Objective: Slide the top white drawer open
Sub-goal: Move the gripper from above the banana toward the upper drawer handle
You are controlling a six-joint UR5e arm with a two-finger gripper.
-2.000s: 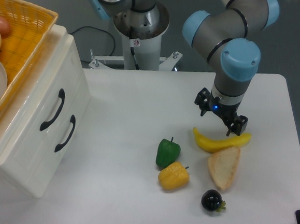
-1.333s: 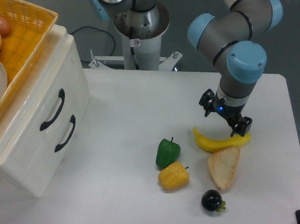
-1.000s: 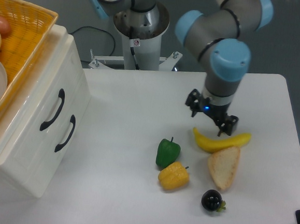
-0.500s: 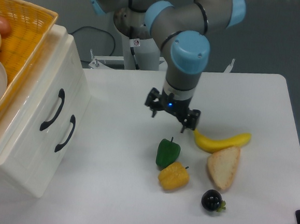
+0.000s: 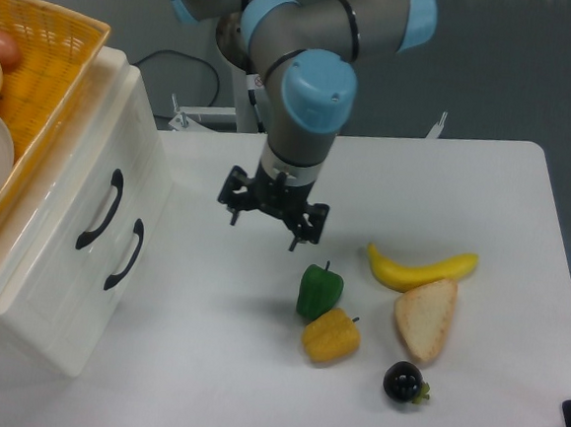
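fixed camera shows the gripper point(image 5: 269, 215) spread wide and empty, well short of the top white drawer point(image 5: 74, 202); it should straddle that upper black handle point(image 5: 100, 211), then pull straight out.

Top white drawer point(image 5: 87, 190): glossy white, curved black handle point(image 5: 100, 209). Lower drawer point(image 5: 113, 264): white, matching black handle. Basket point(image 5: 51, 47): orange-yellow weave. Counter point(image 5: 253, 369): white. Gripper point(image 5: 269, 219): black; arm grey, light-blue caps. Bell peppers: green point(image 5: 319, 291), yellow point(image 5: 330, 337). Banana point(image 5: 419, 271): yellow. Bread slice point(image 5: 426, 318): pale tan. Blackberry point(image 5: 404, 381): black.
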